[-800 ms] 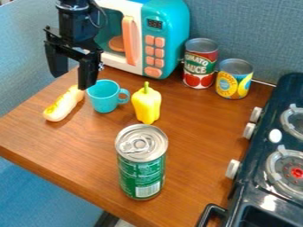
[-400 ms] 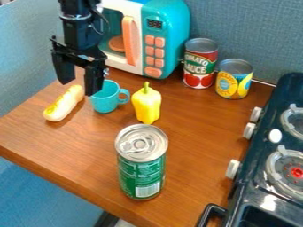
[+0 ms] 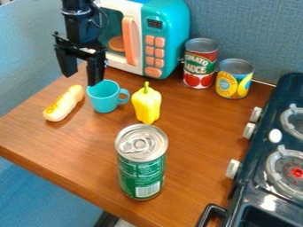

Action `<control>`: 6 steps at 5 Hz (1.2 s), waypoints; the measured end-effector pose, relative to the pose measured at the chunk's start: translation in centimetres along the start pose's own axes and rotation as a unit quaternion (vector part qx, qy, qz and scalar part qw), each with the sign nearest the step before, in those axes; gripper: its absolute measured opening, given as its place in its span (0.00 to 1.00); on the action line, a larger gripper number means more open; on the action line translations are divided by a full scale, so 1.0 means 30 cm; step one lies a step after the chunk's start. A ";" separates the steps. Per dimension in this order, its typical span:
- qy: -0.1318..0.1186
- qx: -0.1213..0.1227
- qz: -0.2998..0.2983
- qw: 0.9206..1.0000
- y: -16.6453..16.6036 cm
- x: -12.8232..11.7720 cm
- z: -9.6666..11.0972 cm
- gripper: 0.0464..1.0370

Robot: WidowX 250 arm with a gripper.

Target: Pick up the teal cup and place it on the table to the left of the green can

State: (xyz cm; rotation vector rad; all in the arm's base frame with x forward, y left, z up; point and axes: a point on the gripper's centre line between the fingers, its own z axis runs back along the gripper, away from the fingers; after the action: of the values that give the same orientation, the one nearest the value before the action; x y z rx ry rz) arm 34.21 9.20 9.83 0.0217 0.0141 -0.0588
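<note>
Wooden tabletop (image 3: 192, 122), blue cup (image 3: 104, 97) between hot dog (image 3: 64, 103) and yellow pepper (image 3: 146, 105), claw (image 3: 82, 79) wide and empty.
One fingertip overlaps cup's rim in view, contact can't be told; cup upright, handle toward pepper. Green can (image 3: 141, 170) upright in front, microwave (image 3: 168, 40) behind, red can (image 3: 200, 64) and yellow can (image 3: 234, 80) beside it, stove (image 3: 251, 181) at right edge.

Bright, even light w/ soft shadows, glare on stove (image 3: 268, 201), slight blur.
</note>
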 end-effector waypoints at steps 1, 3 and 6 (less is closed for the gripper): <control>0.000 -0.005 0.016 1.000 0.013 0.032 -0.026 0.96; 0.036 0.014 0.041 0.998 0.061 0.075 -0.049 0.96; 0.090 0.035 0.046 0.994 0.105 0.102 -0.130 0.96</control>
State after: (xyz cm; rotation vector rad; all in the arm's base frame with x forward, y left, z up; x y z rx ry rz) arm 37.40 12.26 5.95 0.0969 0.1921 0.0354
